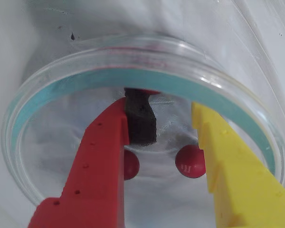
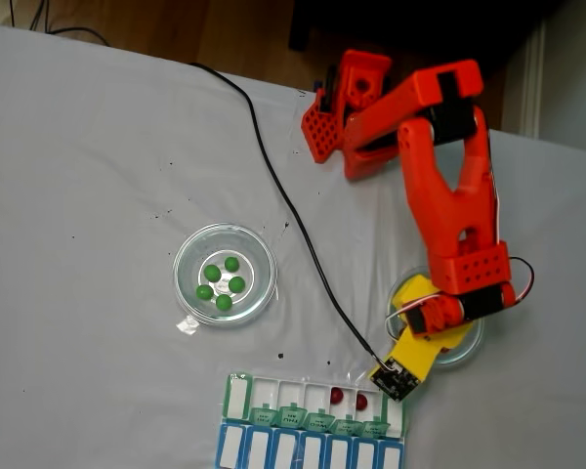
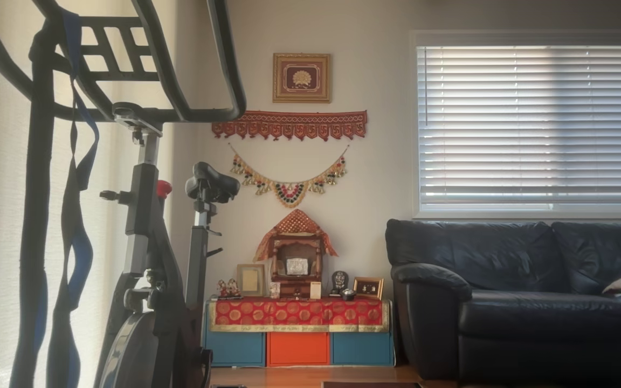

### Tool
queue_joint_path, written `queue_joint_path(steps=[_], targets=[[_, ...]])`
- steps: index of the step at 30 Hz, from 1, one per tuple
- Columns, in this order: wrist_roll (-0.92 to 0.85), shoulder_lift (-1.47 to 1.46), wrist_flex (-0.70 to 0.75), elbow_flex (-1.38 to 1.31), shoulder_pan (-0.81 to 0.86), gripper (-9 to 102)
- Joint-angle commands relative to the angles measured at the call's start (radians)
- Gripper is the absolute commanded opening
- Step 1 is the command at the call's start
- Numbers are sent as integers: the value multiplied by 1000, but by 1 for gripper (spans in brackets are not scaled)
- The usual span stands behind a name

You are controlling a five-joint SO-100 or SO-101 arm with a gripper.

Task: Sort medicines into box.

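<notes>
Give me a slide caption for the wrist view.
Open tool lowered into a clear glass dish, straddling one red pill.

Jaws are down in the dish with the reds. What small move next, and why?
Probably shift forward, jaws open, towards the red pill at the far side. In the wrist view the gripper is open inside the glass dish, and one red pill lies between the jaws near the yellow one, so closing should catch it.

A small white printed 'm' can be made out on the red pill next to the yellow jaw.
</notes>
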Motion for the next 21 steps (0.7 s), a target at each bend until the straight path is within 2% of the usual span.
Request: queue_joint_path(steps=[1,21], targets=[[9,130,-40,2,20,15],[-67,164,-192,107,49,12]])
